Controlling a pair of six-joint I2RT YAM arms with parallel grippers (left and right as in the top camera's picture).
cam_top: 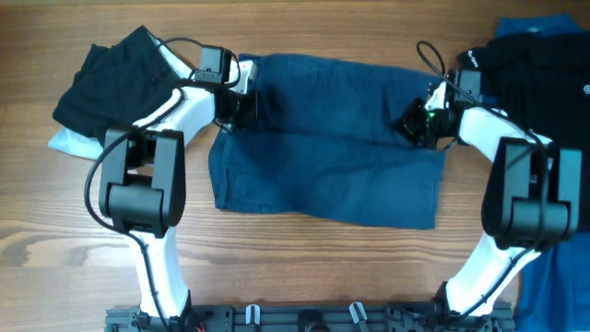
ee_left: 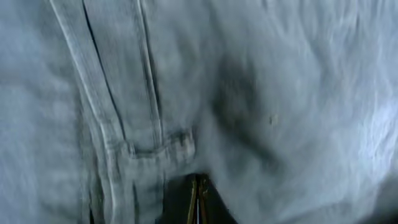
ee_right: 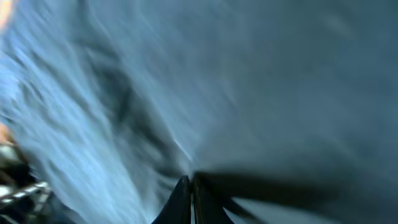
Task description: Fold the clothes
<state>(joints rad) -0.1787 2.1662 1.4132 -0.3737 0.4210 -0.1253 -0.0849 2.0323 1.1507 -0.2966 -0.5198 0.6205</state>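
Observation:
The clothes (cam_top: 332, 148), a dark blue pair of shorts, lie spread across the middle of the wooden table, the far part lying over the near part. My left gripper (cam_top: 241, 106) is at their left edge and my right gripper (cam_top: 417, 123) at their right edge. In the left wrist view the gripper (ee_left: 199, 186) is shut, its tips pinched into the fabric (ee_left: 280, 93) beside a stitched seam and loop (ee_left: 155, 149). The right wrist view is blurred. There the gripper (ee_right: 190, 183) is shut too, with blue cloth (ee_right: 280, 81) gathered at its tips.
A black bundle with white lining (cam_top: 111, 83) lies at the far left, close behind the left arm. A black top with a small white logo (cam_top: 539, 65) sits at the far right, and blue cloth (cam_top: 558, 286) hangs at the near right corner.

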